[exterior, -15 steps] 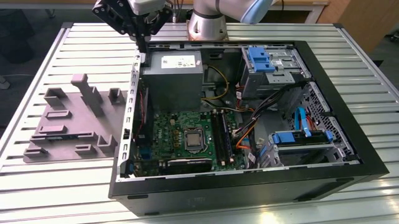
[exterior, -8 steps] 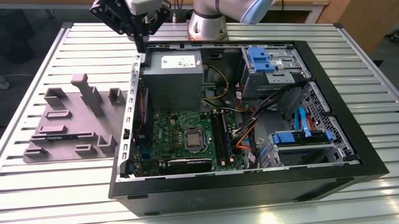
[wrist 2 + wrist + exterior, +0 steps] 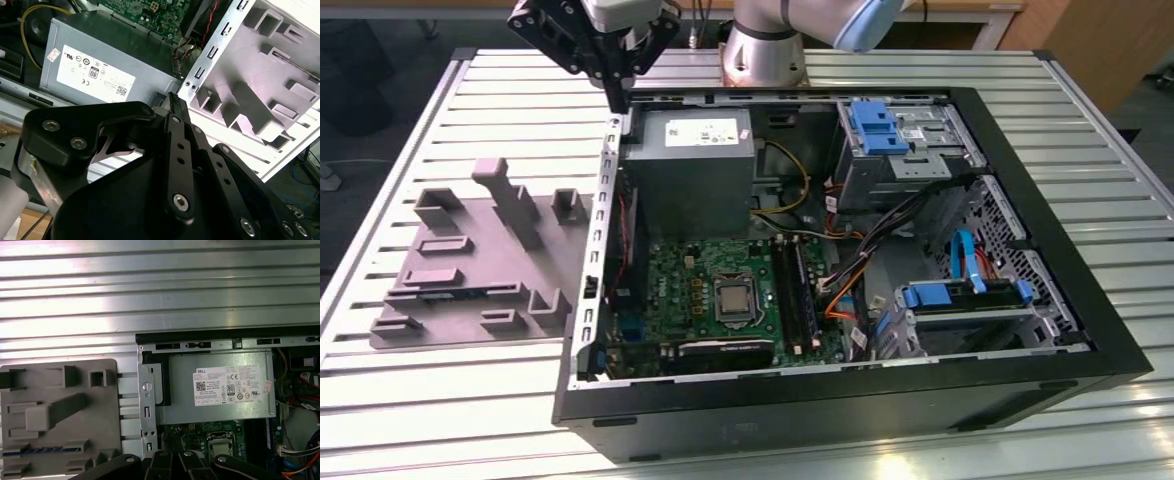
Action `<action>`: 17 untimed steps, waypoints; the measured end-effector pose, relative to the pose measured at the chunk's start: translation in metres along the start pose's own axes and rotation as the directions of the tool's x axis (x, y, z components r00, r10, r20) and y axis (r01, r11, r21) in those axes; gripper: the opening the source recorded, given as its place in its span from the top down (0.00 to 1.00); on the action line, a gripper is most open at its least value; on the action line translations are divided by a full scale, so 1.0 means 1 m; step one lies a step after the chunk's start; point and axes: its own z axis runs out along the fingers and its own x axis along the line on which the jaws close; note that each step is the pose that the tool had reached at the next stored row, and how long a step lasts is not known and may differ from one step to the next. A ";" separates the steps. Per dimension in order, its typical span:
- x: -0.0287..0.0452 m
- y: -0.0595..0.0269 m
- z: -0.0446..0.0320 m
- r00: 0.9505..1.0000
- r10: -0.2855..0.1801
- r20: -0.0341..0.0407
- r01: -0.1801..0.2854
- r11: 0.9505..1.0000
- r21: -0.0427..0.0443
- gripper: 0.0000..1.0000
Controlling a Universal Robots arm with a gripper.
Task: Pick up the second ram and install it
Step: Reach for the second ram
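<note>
The claw [image 3: 174, 102], pressed together and empty, is hovering by the case [image 3: 827, 410], the second ram [image 3: 35, 450] lying unpicked in its tray [image 3: 106, 410].

White printed label [image 3: 230, 385], grey power supply [image 3: 215, 412] — certification marks, barcode

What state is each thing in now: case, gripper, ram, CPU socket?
PC case: on its side, side panel off.
gripper: shut, empty, over the case's edge by the power supply.
second ram: lying in a slot of the grey tray, not gripped.
CPU socket: uncovered, no cooler on it.
</note>
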 end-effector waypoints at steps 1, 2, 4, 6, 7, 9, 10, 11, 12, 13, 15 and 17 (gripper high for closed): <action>0.0004 0.0000 0.0000 1.000 0.000 0.000 0.000 1.000 0.000 0.89; 0.0008 0.0000 0.0000 1.000 0.000 0.000 0.000 1.000 0.000 0.89; 0.0016 -0.0001 0.0000 1.000 0.000 0.000 0.000 1.000 0.000 0.89; 0.0024 -0.0002 0.0000 1.000 0.000 0.000 0.000 1.000 0.000 0.89; 0.0028 -0.0002 0.0000 1.000 0.000 0.000 0.000 1.000 0.000 0.89; 0.0036 -0.0003 -0.0001 1.000 0.000 0.000 0.000 1.000 0.000 0.89; 0.0039 -0.0003 -0.0001 1.000 0.000 0.000 0.000 1.000 0.000 0.89; 0.0044 -0.0003 -0.0001 1.000 0.000 0.000 0.000 1.000 0.000 0.89; 0.0048 -0.0004 -0.0001 1.000 0.000 0.000 0.000 1.000 0.000 0.89; 0.0052 -0.0004 -0.0001 1.000 0.000 0.000 0.000 1.000 0.000 0.89; 0.0060 -0.0004 -0.0001 1.000 0.000 0.000 0.000 1.000 0.000 0.89; 0.0068 -0.0005 -0.0002 1.000 0.000 0.000 0.000 1.000 0.000 0.89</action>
